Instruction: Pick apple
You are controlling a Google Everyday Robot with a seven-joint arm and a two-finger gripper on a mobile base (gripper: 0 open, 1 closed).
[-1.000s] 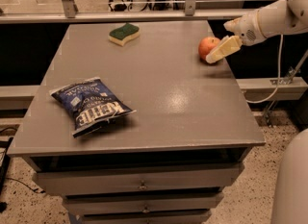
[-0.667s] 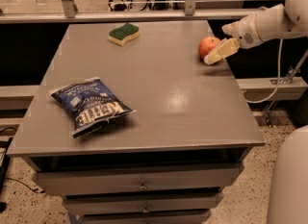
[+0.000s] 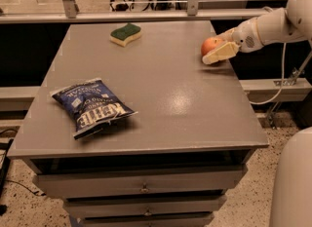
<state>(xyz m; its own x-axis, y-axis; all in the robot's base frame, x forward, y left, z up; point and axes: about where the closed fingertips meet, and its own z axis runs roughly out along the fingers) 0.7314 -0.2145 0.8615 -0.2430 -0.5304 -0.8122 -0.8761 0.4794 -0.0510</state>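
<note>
The apple [image 3: 209, 44] is small, round and red-orange. It rests on the grey table [image 3: 161, 89] near the right edge, towards the back. My gripper [image 3: 213, 50] reaches in from the right on a white arm [image 3: 265, 26]. It is open, with its jaws on either side of the apple. The near cream finger [image 3: 220, 53] lies along the apple's front right side and hides its lower part. The far finger is mostly hidden behind the apple.
A green-and-yellow sponge [image 3: 126, 33] lies at the back centre of the table. A blue chip bag [image 3: 92, 106] lies at the front left. A rail [image 3: 146, 15] runs behind the table, and drawers [image 3: 144, 187] sit below its front edge.
My gripper has slid a little to the left, further around the apple. The apple, sponge and chip bag have not moved.
</note>
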